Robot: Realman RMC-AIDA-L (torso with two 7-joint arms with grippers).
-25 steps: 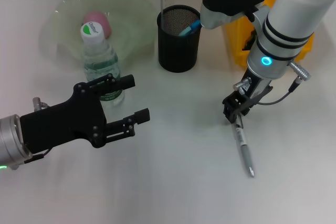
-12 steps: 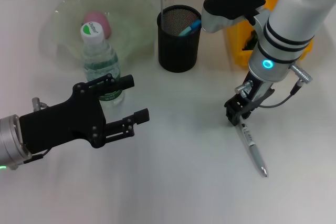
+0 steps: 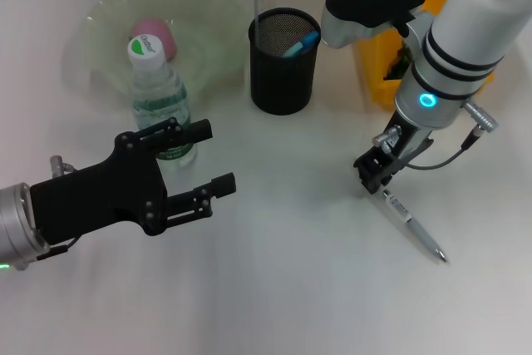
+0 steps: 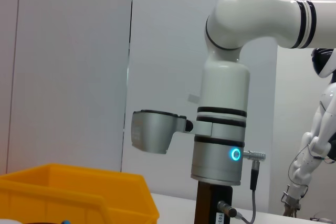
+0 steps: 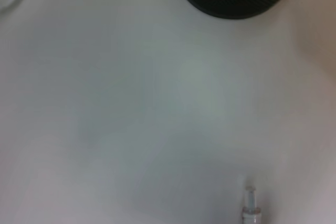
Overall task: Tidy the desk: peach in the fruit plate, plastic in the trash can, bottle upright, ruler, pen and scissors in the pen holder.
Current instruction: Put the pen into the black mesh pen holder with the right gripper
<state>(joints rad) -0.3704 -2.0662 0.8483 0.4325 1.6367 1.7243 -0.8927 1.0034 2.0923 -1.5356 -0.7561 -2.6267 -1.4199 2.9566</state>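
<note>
At my right gripper [image 3: 376, 174], closing on the pen [image 3: 413, 226] by its near end, the barrel slants outward; the pen holder [image 3: 283, 61] lies forward-left, my open left gripper [image 3: 199, 162] farther off.

one pen [image 3: 413, 227], one bottle [image 3: 160, 96], one peach [image 3: 156, 33]

A plain white table [image 3: 291, 288] filled the frame. On it at upper left sat a pale green fruit plate [image 3: 100, 47], with an upright bottle [image 3: 158, 97] at the plate's near edge. At top centre stood a black mesh pen holder [image 3: 283, 72]; a yellow trash can [image 3: 374, 47] stood at upper right. A pen [image 3: 413, 226] slanted at lower right, its far end touching the table.
</note>
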